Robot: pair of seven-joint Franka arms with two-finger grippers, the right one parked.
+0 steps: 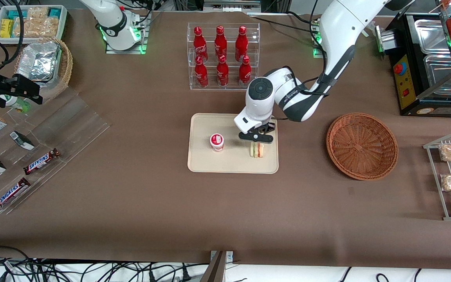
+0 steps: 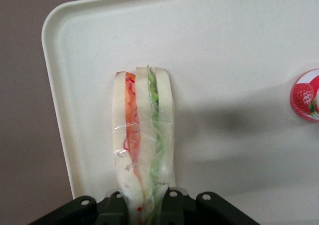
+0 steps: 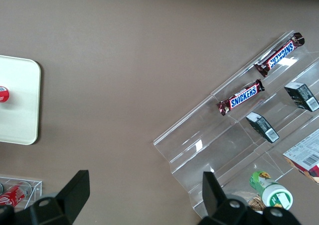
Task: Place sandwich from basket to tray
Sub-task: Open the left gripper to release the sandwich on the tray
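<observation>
We see the sandwich [image 2: 143,140] standing on edge on the tray [image 1: 206,162], pale bread slices sandwiching red, orange and green filling under clear wrap. The pincer [image 1: 257,141] clenches its upper end. The basket [image 1: 361,145] sits nearby.

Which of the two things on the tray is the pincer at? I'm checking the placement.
The sandwich, not the red-and-white cup: the pincer sits right over the sandwich on the tray, fingers astride its end.

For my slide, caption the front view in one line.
Left arm's gripper holds the wrapped sandwich over the tray, beside a small cup; the basket sits empty.
</observation>
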